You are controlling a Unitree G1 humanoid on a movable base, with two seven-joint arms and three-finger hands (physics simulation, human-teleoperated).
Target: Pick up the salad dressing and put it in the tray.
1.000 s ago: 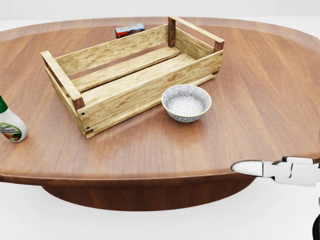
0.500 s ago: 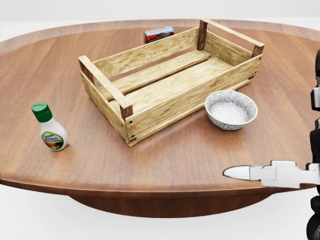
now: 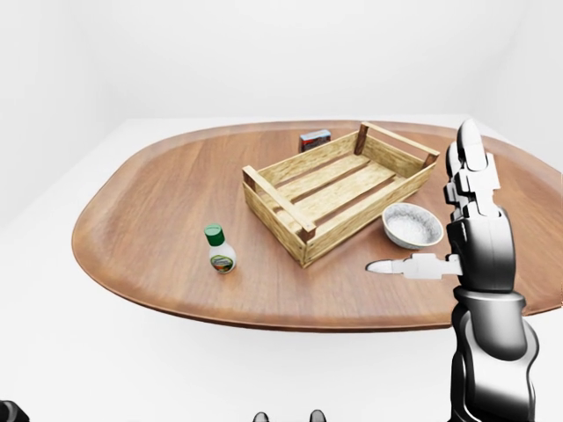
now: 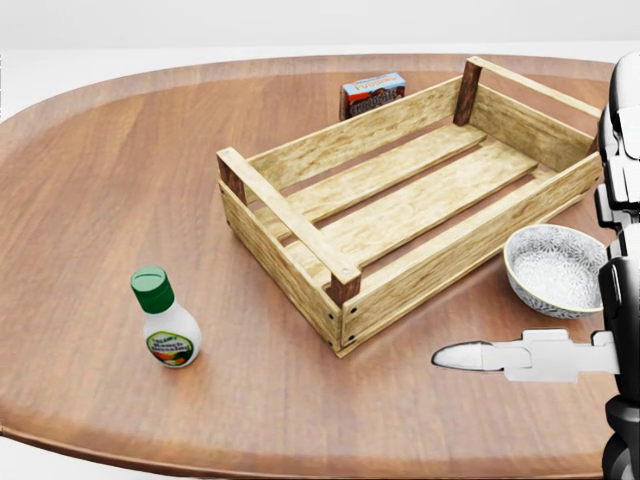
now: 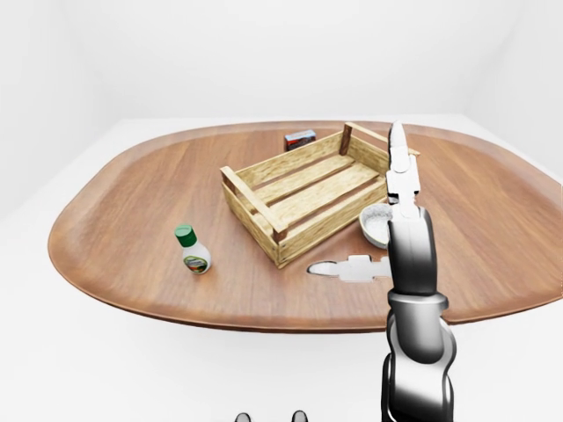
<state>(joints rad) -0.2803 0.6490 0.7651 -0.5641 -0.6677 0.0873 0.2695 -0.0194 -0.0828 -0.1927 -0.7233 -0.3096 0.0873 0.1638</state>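
Note:
The salad dressing (image 4: 167, 325), a small white bottle with a green cap, stands upright on the wooden table (image 4: 90, 170) in the lower left of the head view. The tray (image 4: 288, 236), a slatted wooden crate, lies to the bottle's right and holds nothing. My right hand (image 3: 427, 207) is raised at the right of the views, open, with its fingers (image 3: 470, 158) pointing up and its thumb (image 4: 470, 355) stretched left. It hangs to the right of the crate's near corner, far to the right of the bottle, and holds nothing. My left hand does not show.
A patterned grey bowl (image 4: 555, 270) sits against the crate's lower right side, just above my thumb. A small red and blue box (image 4: 373, 94) lies beyond the crate's far wall. The table's rounded edge (image 3: 264, 316) runs along the bottom of the eye views.
The whole picture has slid right, so the camera has moved. The bottle has come from the left edge toward the middle. My right hand's upright fingers now show at the right edge.

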